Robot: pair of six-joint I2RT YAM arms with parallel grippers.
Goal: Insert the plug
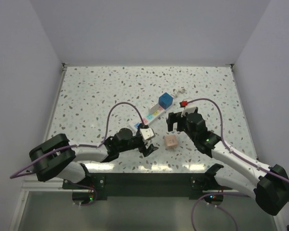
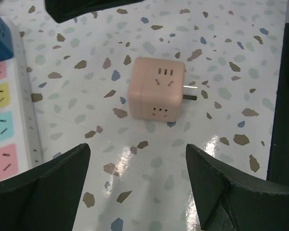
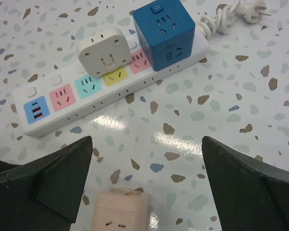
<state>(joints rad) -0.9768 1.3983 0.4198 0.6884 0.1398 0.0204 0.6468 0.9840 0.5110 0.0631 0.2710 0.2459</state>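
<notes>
The left gripper [image 2: 137, 154] stood with its fingers spread wide and nothing between them, low over the table [image 1: 96, 91]. Just ahead of it lay the pink cube plug [image 2: 156, 89], on its side, apart from both fingers, its metal prongs [image 2: 190, 92] poking out to one flank. It looked a light, hard plastic block, stiff and smooth-sided, likely to skid on the glossy top if nudged. The best hold seemed to be across two flat opposite faces, clear of the prongs.

The right gripper [image 3: 147, 142] hung fully open too, empty, above the same cube with the power strip [image 3: 63, 96] beyond. On the strip a white adapter [image 3: 105, 52] and a blue cube [image 3: 164, 33] already filled the middle and far sockets, crowding the yellow one. The pink and teal sockets near the USB end looked free. The coiled cord [image 3: 221, 19] lay well off past the blue cube.
</notes>
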